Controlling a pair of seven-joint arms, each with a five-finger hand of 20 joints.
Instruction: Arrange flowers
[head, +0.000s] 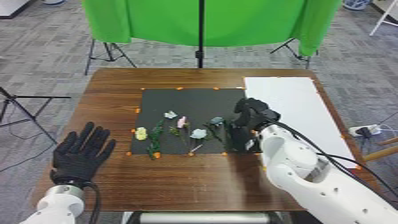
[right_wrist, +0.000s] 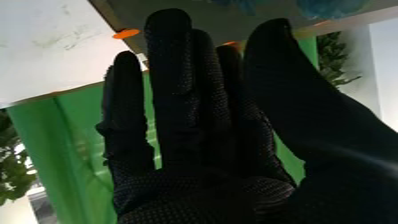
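Along the left side of the brown table (head: 115, 82), the robot's left hand (head: 78, 155) is held palm-down, raised clear of the wood. Its fingers are straight and slightly fanned, pointing away from the robot, with the thumb apart from them.

Next to the right is the black mat (head: 160, 96), its border dotted with orange markers (head: 179, 89). The flower specimens lie on it from left to right: a yellow flower (head: 140, 134) near the mat's left edge; a long green sprig (head: 156, 136) just beside it, reaching toward the near edge; a white flower (head: 171, 115), placed farther from the robot; a pink flower (head: 182, 122); a pale blue flower (head: 198, 133), nearer the robot; and a grey-blue flower (head: 217, 120), the closest of these blooms to the right hand.

Over the boundary between the mat and the white board (head: 293, 105) is the robot's right hand (head: 253, 114), its arm entering from the lower right. In the right wrist view, the right hand (right_wrist: 204, 155) is open: the fingers (right_wrist: 171, 80) are extended and close together except for one outer finger standing slightly off, and the thumb (right_wrist: 284, 75) is separated from them. Whether the hand touches the mat or the board cannot be told. Behind the table hangs a green cloth (head: 258, 25).
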